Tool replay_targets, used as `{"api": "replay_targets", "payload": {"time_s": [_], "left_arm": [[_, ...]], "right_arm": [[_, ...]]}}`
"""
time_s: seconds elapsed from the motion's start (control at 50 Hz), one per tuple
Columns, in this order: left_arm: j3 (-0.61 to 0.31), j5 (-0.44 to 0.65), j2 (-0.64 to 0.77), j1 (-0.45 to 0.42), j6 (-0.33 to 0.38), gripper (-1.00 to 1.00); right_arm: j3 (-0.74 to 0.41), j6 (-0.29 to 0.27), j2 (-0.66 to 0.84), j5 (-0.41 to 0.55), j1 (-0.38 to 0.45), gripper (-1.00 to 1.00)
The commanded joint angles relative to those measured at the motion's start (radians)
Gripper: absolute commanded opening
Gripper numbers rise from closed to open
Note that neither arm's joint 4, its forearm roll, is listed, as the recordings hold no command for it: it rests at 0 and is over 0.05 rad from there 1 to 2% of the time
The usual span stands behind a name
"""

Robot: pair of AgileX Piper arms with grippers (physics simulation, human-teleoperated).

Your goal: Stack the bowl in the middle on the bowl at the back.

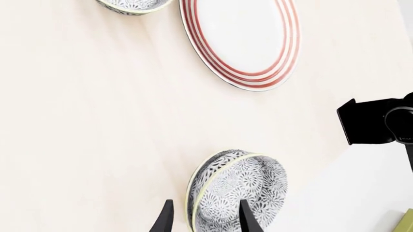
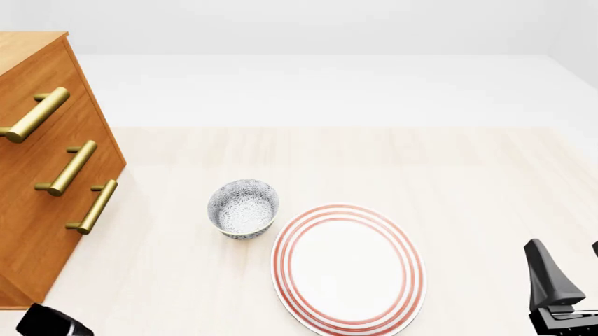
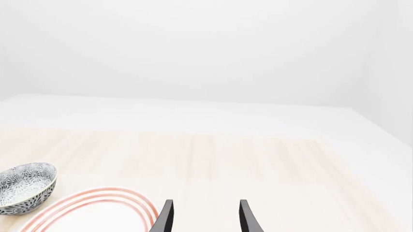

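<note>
The bowl in the middle (image 1: 245, 186), speckled grey and white with a pale rim, shows only in the left wrist view, near the table's edge. My left gripper (image 1: 206, 202) is open, its fingertips reaching to either side of the bowl's near rim. I cannot tell whether they touch it. The bowl at the back (image 2: 243, 208), narrower and deeper, stands upright beside the plate and also shows as a bowl (image 1: 132, 4) in the left wrist view and a bowl (image 3: 26, 186) in the right wrist view. My right gripper (image 3: 205, 202) is open and empty, low at the front right (image 2: 568, 262).
A red-ringed white plate (image 2: 348, 266) lies just right of and nearer than the back bowl. A wooden drawer cabinet (image 2: 47, 175) with brass handles stands along the left side. A black part juts in at the right edge of the left wrist view. The table edge (image 1: 348, 159) runs close to the middle bowl.
</note>
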Motion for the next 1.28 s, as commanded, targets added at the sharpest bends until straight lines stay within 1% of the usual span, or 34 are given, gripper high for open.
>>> {"api": "replay_targets", "payload": {"time_s": [0.02, 0.06, 0.16, 0.26, 0.4, 0.52, 0.7, 0.78, 0.8, 0.82, 0.86, 0.92, 1.06, 1.1, 1.2, 1.28], "left_arm": [[-0.070, 0.188, -0.134, 0.055, 0.041, 1.00], [-0.099, 0.256, -0.183, 0.087, 0.051, 1.00], [-0.146, 0.354, -0.250, 0.124, 0.066, 1.00], [-0.172, 0.400, -0.281, 0.140, 0.068, 1.00], [-0.253, 0.473, -0.330, 0.200, 0.094, 1.00], [-0.274, 0.476, -0.341, 0.228, 0.104, 1.00], [-0.308, 0.476, -0.368, 0.309, 0.105, 1.00], [-0.323, 0.476, -0.374, 0.320, 0.103, 1.00], [-0.353, 0.476, -0.375, 0.353, 0.122, 1.00], [-0.353, 0.476, -0.374, 0.353, 0.122, 1.00], [-0.383, 0.476, -0.375, 0.390, 0.128, 1.00], [-0.408, 0.476, -0.376, 0.424, 0.147, 1.00], [-0.440, 0.476, -0.384, 0.458, 0.141, 1.00], [-0.451, 0.476, -0.387, 0.455, 0.132, 1.00], [-0.487, 0.476, -0.398, 0.493, 0.131, 1.00], [-0.494, 0.476, -0.409, 0.505, 0.126, 1.00]], "right_arm": [[-0.001, -0.002, 0.000, 0.000, 0.000, 1.00], [-0.001, -0.002, 0.000, -0.001, -0.001, 1.00], [0.000, -0.002, 0.000, -0.001, -0.001, 1.00], [0.000, -0.001, 0.000, -0.001, -0.002, 1.00], [0.000, 0.001, 0.000, -0.002, -0.003, 1.00], [-0.001, 0.002, 0.000, -0.001, -0.004, 1.00], [0.000, 0.003, 0.000, -0.001, -0.004, 1.00], [-0.001, 0.003, 0.000, -0.001, -0.003, 1.00], [-0.001, 0.003, 0.000, -0.001, -0.004, 1.00], [-0.001, 0.003, 0.000, -0.001, -0.004, 1.00], [-0.001, 0.004, 0.000, 0.000, -0.005, 1.00], [-0.001, 0.004, 0.000, 0.000, -0.005, 1.00], [-0.001, 0.006, 0.000, 0.000, -0.007, 1.00], [-0.001, 0.006, 0.000, 0.000, -0.007, 1.00], [-0.001, 0.006, 0.000, 0.001, -0.008, 1.00], [-0.001, 0.007, 0.000, 0.001, -0.007, 1.00]]}}
